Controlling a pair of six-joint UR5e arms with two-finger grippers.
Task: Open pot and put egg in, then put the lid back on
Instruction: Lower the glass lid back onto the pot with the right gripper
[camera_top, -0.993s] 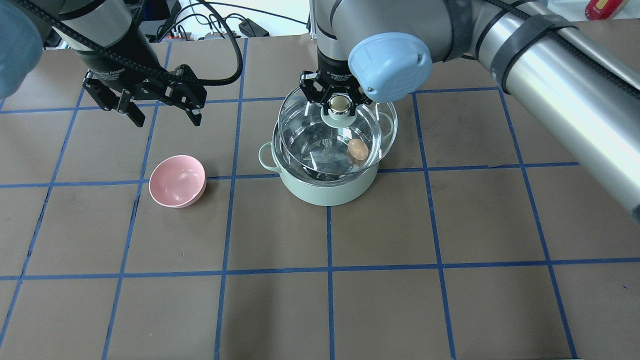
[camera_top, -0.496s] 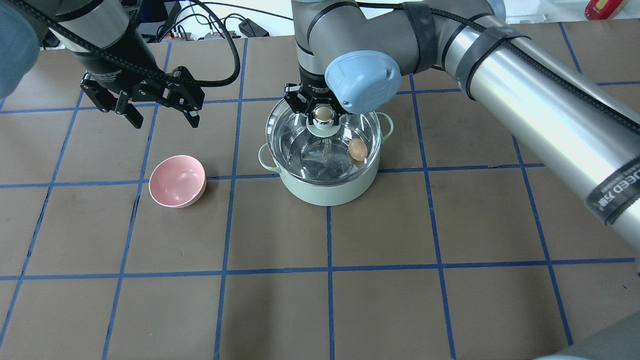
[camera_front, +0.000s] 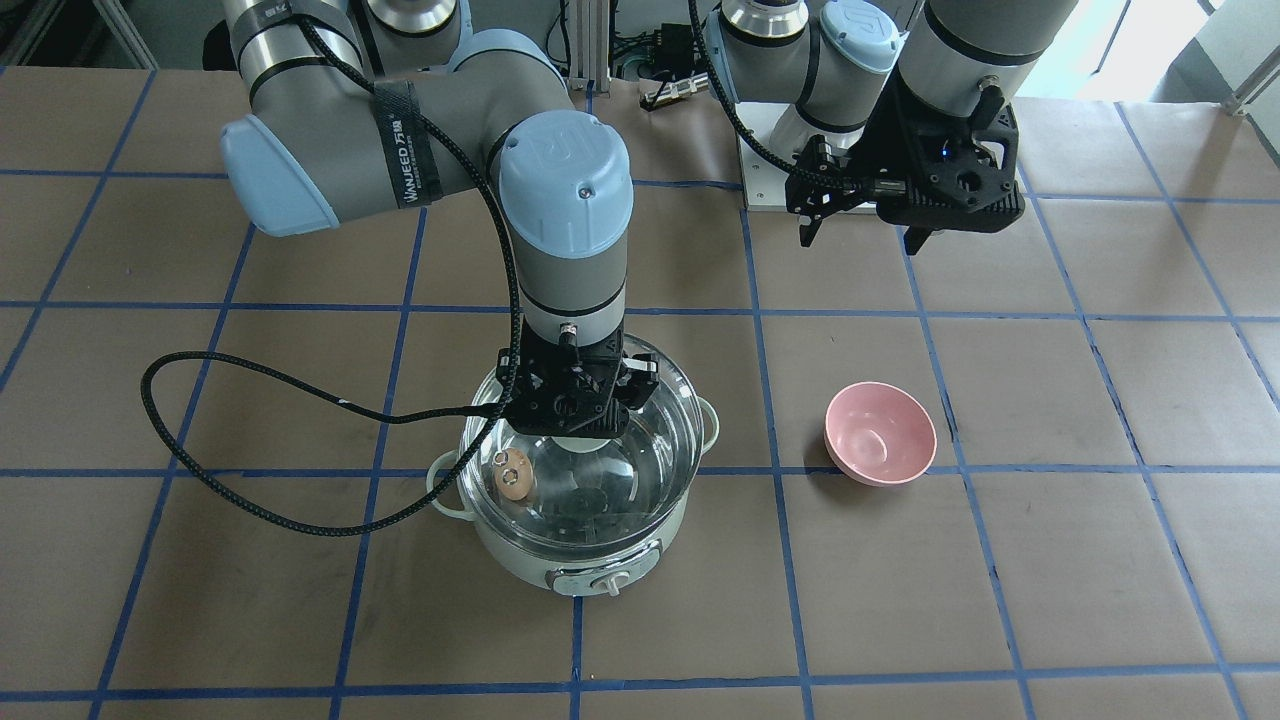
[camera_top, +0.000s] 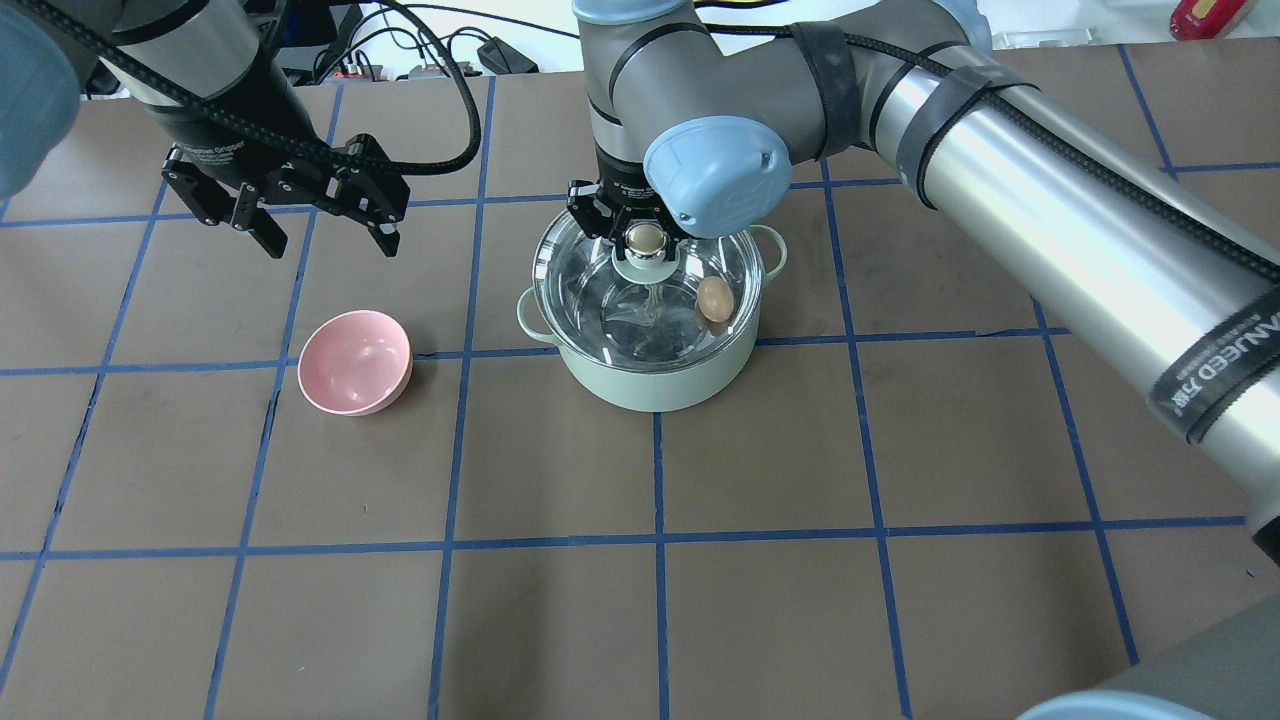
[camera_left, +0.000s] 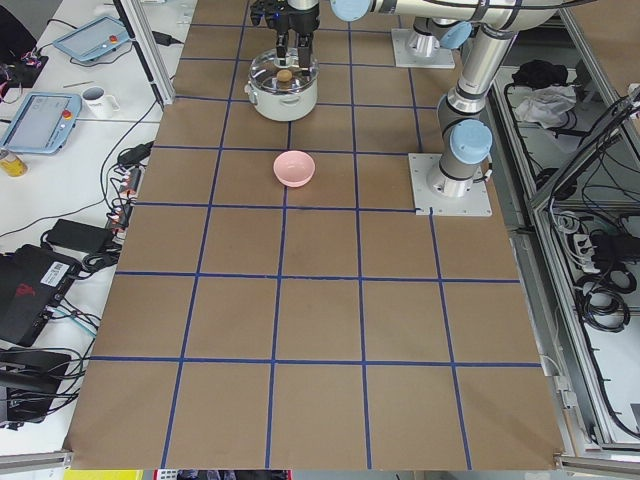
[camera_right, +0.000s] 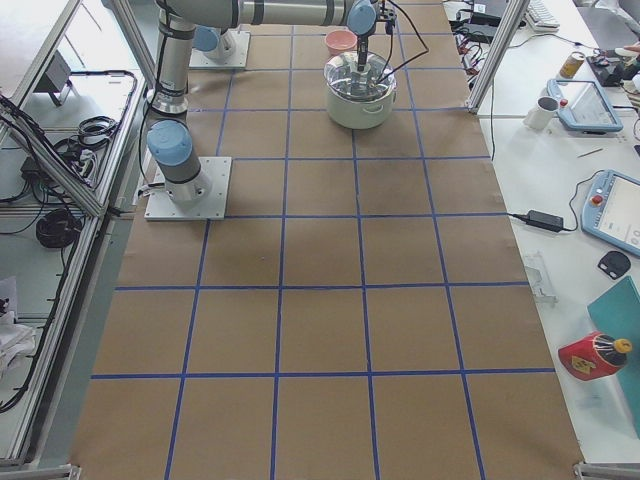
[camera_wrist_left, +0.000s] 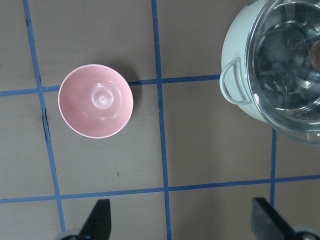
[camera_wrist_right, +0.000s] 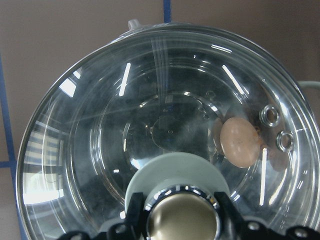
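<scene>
Camera across table: right gripper (camera_front: 573, 420) points straight down onto the lid (camera_front: 650, 465), and its body hides the knob, so the finger gap is not readable here. Lid lies level over the pot (camera_front: 520, 562), whose dial (camera_front: 607, 581) faces away from the robot. Egg (camera_front: 513, 473) shows through the glass, lying on its side close to the pot wall. Left gripper (camera_front: 865, 232) hangs high above the table (camera_front: 1100, 560) near the pink bowl (camera_front: 880, 447), fingers spread, nothing in them.

Overhead: right fingers are closed against both sides of the knob (camera_top: 645, 238). Egg is on the pot floor, right of centre, long axis near-to-far with a slight tilt. Lid rim resting on the pot rim or just above it: cannot tell.

Side cameras: pot, lid and grippers are small at the far end; fingers not legible.

Left wrist: two fingertips (camera_wrist_left: 100, 222) wide apart, cut off at the lower edge. Bowl mouth-up. Pot cut off at the right, one loop handle showing.

Right wrist: knob cut off at the bottom edge, a finger on either side. Egg is partly veiled by glare.
</scene>
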